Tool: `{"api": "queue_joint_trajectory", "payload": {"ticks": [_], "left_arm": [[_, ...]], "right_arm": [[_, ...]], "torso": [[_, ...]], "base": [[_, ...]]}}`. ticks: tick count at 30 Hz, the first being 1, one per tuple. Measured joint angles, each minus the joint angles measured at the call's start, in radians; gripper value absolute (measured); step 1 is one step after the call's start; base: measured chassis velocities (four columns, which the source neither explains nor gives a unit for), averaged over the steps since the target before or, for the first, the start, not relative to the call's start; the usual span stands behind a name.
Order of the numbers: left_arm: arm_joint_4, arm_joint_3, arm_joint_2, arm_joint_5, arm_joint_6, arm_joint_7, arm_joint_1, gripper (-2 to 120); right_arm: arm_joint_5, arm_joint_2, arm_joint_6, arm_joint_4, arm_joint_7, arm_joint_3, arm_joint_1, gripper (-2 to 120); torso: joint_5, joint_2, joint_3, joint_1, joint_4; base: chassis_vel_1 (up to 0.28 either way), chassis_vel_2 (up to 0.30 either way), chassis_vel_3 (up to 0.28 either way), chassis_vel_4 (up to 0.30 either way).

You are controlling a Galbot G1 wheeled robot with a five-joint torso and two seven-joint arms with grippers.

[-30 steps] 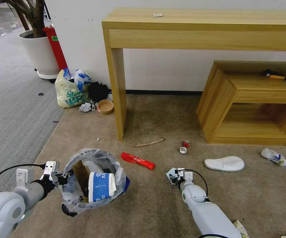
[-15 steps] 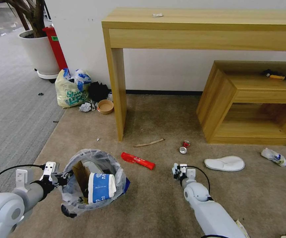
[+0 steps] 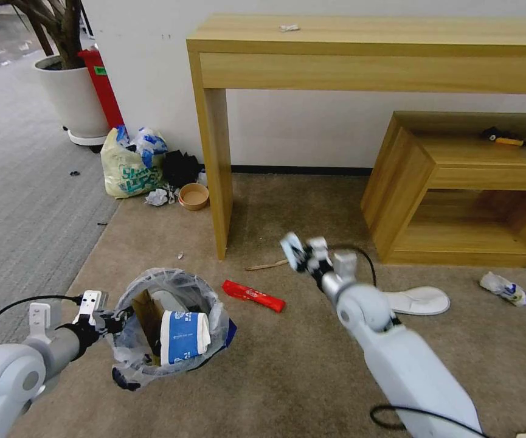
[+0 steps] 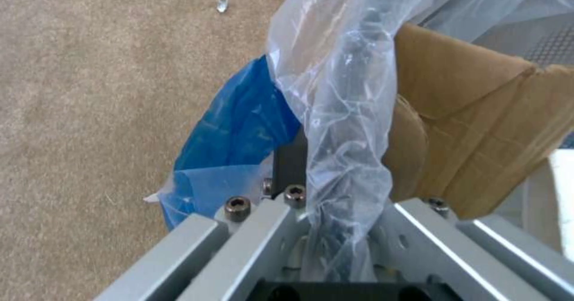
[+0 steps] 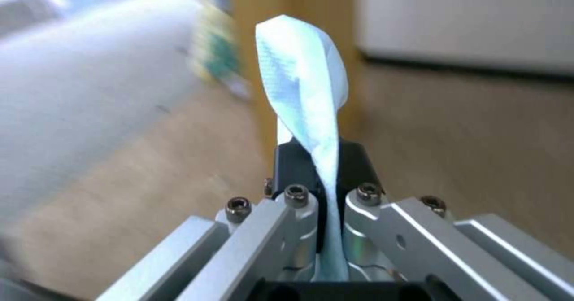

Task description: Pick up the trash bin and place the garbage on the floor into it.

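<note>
The left gripper (image 3: pixel 112 321) stays low, clamped closed. The right gripper (image 3: pixel 301 253) has risen with its arm outstretched, fingers pinched together.

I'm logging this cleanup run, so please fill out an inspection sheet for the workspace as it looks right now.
Surface: tan carpet floor, littered.
Job's things: trash bin holds cardboard and blue-white cup; red wrapper, white slipper on floor.
Clutter: printed bag, paper bowl by desk leg.
Hands: left hand clamps bin rim; right hand raised, pinching pale wrapper.
Cables: black loops at both wrists.
Surroundings: wooden desk, low shelf, planter.
</note>
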Motion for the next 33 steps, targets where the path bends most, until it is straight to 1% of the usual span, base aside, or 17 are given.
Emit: {"api": "queue_joint_trajectory", "payload": {"ticks": [2, 3, 5, 6, 9, 10, 12, 13, 16, 19, 24, 26, 27, 29, 30, 32, 33], "left_arm": [[0.003, 0.003, 0.001, -0.002, 0.000, -0.002, -0.004, 0], [0.010, 0.010, 0.006, -0.005, 0.000, -0.004, -0.013, 0], [0.023, 0.018, 0.013, -0.008, 0.000, -0.006, -0.027, 0], [0.023, 0.018, 0.013, -0.008, 0.000, -0.006, -0.027, 0], [0.037, 0.025, 0.024, -0.016, 0.000, -0.006, -0.043, 0], [0.037, 0.025, 0.024, -0.016, 0.000, -0.006, -0.043, 0], [0.042, 0.025, 0.026, -0.017, 0.000, -0.006, -0.046, 0], [0.042, 0.025, 0.026, -0.017, 0.000, -0.006, -0.046, 0], [0.046, 0.024, 0.026, -0.017, 0.000, -0.003, -0.045, 0], [0.048, 0.021, 0.023, -0.017, 0.000, 0.000, -0.045, 0], [0.048, 0.018, 0.018, -0.016, 0.000, 0.005, -0.045, 0], [0.045, 0.018, 0.014, -0.015, 0.000, 0.006, -0.044, 0], [0.045, 0.018, 0.014, -0.015, 0.000, 0.006, -0.044, 0], [0.043, 0.018, 0.014, -0.015, 0.000, 0.006, -0.044, 0], [0.043, 0.018, 0.014, -0.015, 0.000, 0.006, -0.044, 0], [0.042, 0.018, 0.015, -0.015, 0.000, 0.007, -0.044, 0], [0.042, 0.018, 0.015, -0.015, 0.000, 0.007, -0.044, 0]], "right_arm": [[0.022, 0.004, -0.006, 0.011, -0.002, -0.023, 0.030, 0], [0.082, 0.012, -0.029, 0.037, 0.002, -0.078, 0.088, 0], [0.175, 0.020, -0.062, 0.082, 0.022, -0.162, 0.142, 0], [0.175, 0.020, -0.062, 0.082, 0.022, -0.162, 0.142, 0], [0.291, 0.020, -0.113, 0.158, 0.061, -0.272, 0.170, 0], [0.291, 0.020, -0.113, 0.158, 0.061, -0.272, 0.170, 0], [0.349, 0.015, -0.141, 0.207, 0.088, -0.333, 0.175, 0], [0.349, 0.015, -0.141, 0.207, 0.088, -0.333, 0.175, 0], [0.393, 0.016, -0.170, 0.250, 0.118, -0.400, 0.176, 0], [0.404, 0.021, -0.185, 0.264, 0.140, -0.428, 0.173, 0], [0.391, 0.021, -0.204, 0.265, 0.151, -0.443, 0.153, 0], [0.364, 0.020, -0.211, 0.259, 0.158, -0.448, 0.137, 11], [0.364, 0.020, -0.211, 0.259, 0.158, -0.448, 0.137, 11], [0.346, 0.016, -0.211, 0.256, 0.162, -0.449, 0.128, 22], [0.346, 0.016, -0.211, 0.256, 0.162, -0.449, 0.128, 22], [0.333, 0.014, -0.207, 0.252, 0.162, -0.448, 0.120, 34], [0.333, 0.014, -0.207, 0.252, 0.162, -0.448, 0.120, 34]], "torso": [[0.0000, 0.000, 0.000, 0.000, 0.0002], [-0.0003, 0.000, 0.000, 0.000, 0.0002], [-0.0002, 0.000, 0.000, 0.000, 0.0003], [-0.0002, 0.000, 0.000, 0.000, 0.0003], [0.0000, 0.000, 0.000, 0.000, -0.0001], [0.0000, 0.000, 0.000, 0.000, -0.0001], [0.0000, 0.000, 0.000, 0.000, -0.0001], [0.0000, 0.000, 0.000, 0.000, -0.0001], [0.0000, 0.000, 0.000, 0.000, -0.0001], [0.0001, 0.000, 0.000, 0.000, -0.0001], [0.0002, 0.000, 0.000, 0.000, -0.0001], [0.0002, 0.000, 0.000, 0.000, -0.0002], [0.0002, 0.000, 0.000, 0.000, -0.0002], [0.0002, 0.000, 0.000, 0.000, -0.0001], [0.0002, 0.000, 0.000, 0.000, -0.0001], [0.0001, 0.000, 0.000, 0.000, -0.0002], [0.0001, 0.000, 0.000, 0.000, -0.0002]], "base": [[0.000, 0.000, 0.000, 0.000], [0.000, 0.000, 0.000, 0.000], [0.000, 0.000, 0.000, 0.000], [0.000, 0.000, 0.000, 0.000], [0.000, 0.000, 0.000, 0.000], [0.000, 0.000, 0.000, 0.000], [0.000, 0.000, 0.000, 0.000], [0.000, 0.000, 0.000, 0.000], [0.000, 0.000, 0.000, 0.000], [0.000, 0.000, 0.000, 0.000], [0.000, 0.000, 0.000, 0.000], [0.000, 0.000, 0.000, 0.000], [0.000, 0.000, 0.000, 0.000], [0.000, 0.000, 0.000, 0.000], [0.000, 0.000, 0.000, 0.000], [0.000, 0.000, 0.000, 0.000], [0.000, 0.000, 0.000, 0.000]]}}
